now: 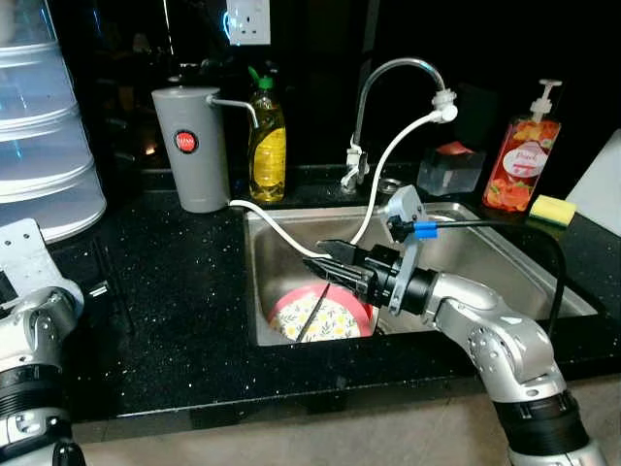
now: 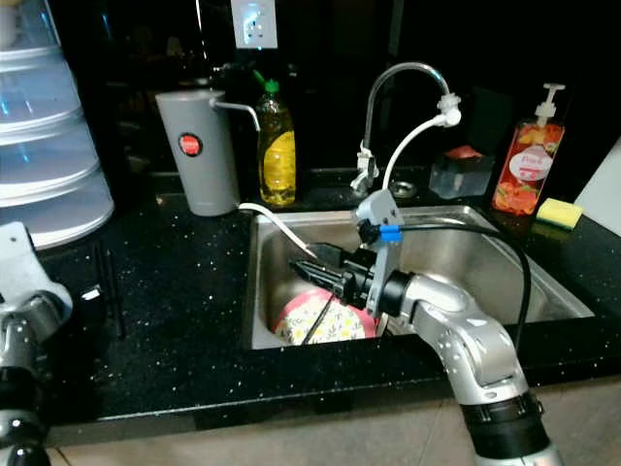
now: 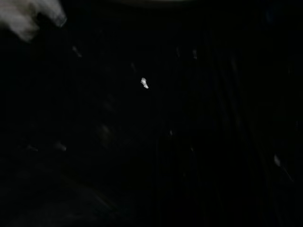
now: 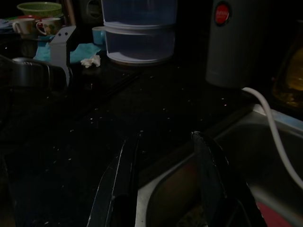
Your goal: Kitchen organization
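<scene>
- Two black fingers of the right claw (image 1: 328, 260) stand apart with nothing between them, hovering over the left part of the stainless steel sink (image 1: 505, 267), just above the round pink-rimmed floral plate (image 1: 320, 316) that lies in the basin.
- A thin dark stick-like utensil (image 1: 312, 313), possibly a chopstick, lies across the plate; I cannot tell exactly what it is.
- The step in hand looks like reaching into the sink for the plate or the utensil on it. To do it well, the claw should probably drop lower with its fingers kept spread, come in at the plate's raised rim instead of its flat middle, and close only once one finger is under the edge.
- The white flexible hose (image 1: 281, 233) runs from the tall grey cylindrical dispenser (image 1: 194, 148) into the basin right beside the claw, so I would steer clear of snagging it.
- The left claw (image 1: 29, 320) is moving low over the left side of the counter; I cannot tell whether it is spread or closed, and its wrist view is nearly black.
- The counter (image 1: 165, 301) is black speckled stone, glossy and likely slick.
- Along the dark back wall stand a yellow dish-soap bottle with a green cap (image 1: 267, 141), a curved chrome tap (image 1: 388, 97), a red pump bottle (image 1: 524, 155) and a yellow sponge (image 1: 551, 209); a clear stacked container (image 1: 44, 146) sits far left.
</scene>
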